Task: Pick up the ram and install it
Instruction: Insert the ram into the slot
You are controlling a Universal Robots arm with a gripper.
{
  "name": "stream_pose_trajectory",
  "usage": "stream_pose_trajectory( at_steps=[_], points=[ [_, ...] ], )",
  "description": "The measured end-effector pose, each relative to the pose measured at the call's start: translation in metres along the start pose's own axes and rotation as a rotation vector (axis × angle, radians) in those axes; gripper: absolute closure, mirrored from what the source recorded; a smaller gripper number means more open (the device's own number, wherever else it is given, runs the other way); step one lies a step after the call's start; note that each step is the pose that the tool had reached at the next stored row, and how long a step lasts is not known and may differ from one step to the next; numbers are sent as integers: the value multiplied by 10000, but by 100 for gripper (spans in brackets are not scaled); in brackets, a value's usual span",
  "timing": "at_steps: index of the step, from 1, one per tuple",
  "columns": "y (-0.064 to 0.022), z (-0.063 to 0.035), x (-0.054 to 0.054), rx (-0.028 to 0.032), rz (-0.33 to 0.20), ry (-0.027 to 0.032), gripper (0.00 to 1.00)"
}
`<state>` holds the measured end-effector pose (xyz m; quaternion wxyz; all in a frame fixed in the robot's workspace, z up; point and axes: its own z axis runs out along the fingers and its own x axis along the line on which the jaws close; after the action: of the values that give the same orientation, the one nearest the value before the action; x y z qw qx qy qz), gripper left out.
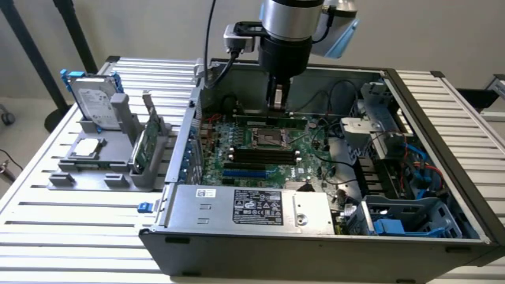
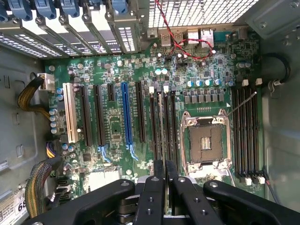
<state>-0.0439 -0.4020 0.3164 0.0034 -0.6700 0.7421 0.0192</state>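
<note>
The ram (image 1: 268, 120) hangs on edge above the memory slots just beside the CPU socket (image 2: 205, 143), inside the open computer case (image 1: 316, 248). The hand (image 2: 162, 171) is clamped on its upper edge from above, likely to keep it square to the slot for seating.

Noted: the motherboard (image 2: 105, 70) is green, lined with black slots, with one blue slot (image 2: 125, 112) and one white slot (image 2: 70, 115). The ram (image 1: 264, 120) appears dark green, though it is partly obscured. The gripper (image 2: 165, 165) is black. The wires (image 2: 177, 42) are red, black, blue and yellow. The hard drive (image 1: 93, 100) is silver with a blue frame. The case (image 1: 316, 251) is grey.
</note>
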Motion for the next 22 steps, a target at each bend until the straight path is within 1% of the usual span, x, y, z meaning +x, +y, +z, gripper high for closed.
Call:
stream_pose_trajectory(
  at_steps=[2, 16, 18, 22],
  points=[
    [0, 22, 1, -1, 0, -2, 87],
    [-1, 276, 9, -1, -7, 6, 87],
    [-2, 310, 10, 0, -8, 15, 87],
    [-4, 379, 12, 4, -7, 56, 87]
  ],
)
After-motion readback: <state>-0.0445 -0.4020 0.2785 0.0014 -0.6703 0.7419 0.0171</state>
